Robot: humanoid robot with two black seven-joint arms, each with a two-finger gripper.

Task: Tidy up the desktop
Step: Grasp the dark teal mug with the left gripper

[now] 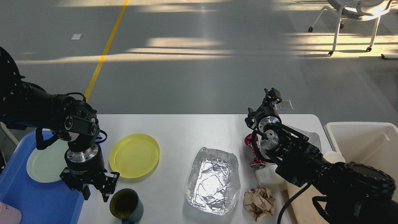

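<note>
The white desktop [186,127] holds a yellow plate [134,155], a dark mug [126,205], a crumpled foil tray [213,180], a ball of brown paper [258,203] and a crushed red can [253,152]. My left gripper [94,197] points down, open and empty, low over the desktop just left of the mug and at the blue tray's right edge. My right gripper [271,95] sits raised at the table's far right edge, above the red can; it is small and dark, and its fingers cannot be told apart.
A blue tray [18,199] at the left holds a pale green plate [43,165], partly hidden by my left arm. A white bin [367,146] stands at the right. A white container [267,177] lies by the can. A chair [354,15] stands far back.
</note>
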